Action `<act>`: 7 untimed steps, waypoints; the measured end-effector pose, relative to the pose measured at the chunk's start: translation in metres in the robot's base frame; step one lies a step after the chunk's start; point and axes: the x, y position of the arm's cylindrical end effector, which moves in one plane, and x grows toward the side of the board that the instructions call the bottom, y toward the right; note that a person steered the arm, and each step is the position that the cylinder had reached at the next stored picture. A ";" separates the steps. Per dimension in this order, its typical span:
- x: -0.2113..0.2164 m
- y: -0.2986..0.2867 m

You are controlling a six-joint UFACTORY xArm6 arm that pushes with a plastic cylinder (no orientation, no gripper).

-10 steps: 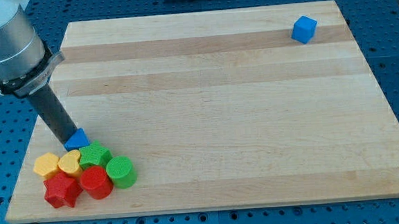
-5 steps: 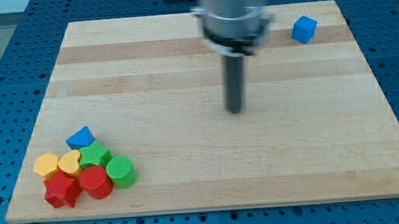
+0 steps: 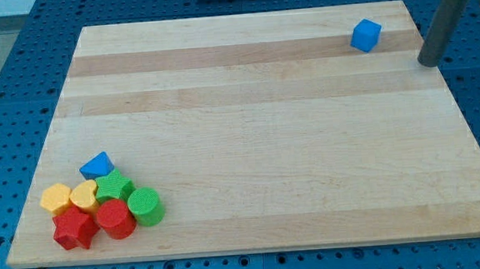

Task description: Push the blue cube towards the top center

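Note:
The blue cube (image 3: 366, 35) sits near the top right corner of the wooden board (image 3: 247, 109). My tip (image 3: 427, 61) is at the board's right edge, to the right of the cube and a little lower, apart from it. The rod rises to the view's top right corner.
A cluster of blocks lies at the board's bottom left: a blue triangular block (image 3: 97, 166), a yellow block (image 3: 56, 198), a yellow heart (image 3: 83, 195), a green block (image 3: 113, 186), a green cylinder (image 3: 146, 207), a red cylinder (image 3: 113, 218), a red star (image 3: 75, 229).
My tip has swept from beside the blue triangular block at the bottom left, across the board's middle, to the right edge near the blue cube. Only the blue triangular block has moved, slightly.

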 end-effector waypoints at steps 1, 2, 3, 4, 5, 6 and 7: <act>-0.021 -0.022; -0.024 -0.025; -0.042 -0.022; -0.043 -0.023; -0.050 -0.032; -0.050 -0.045; -0.050 -0.065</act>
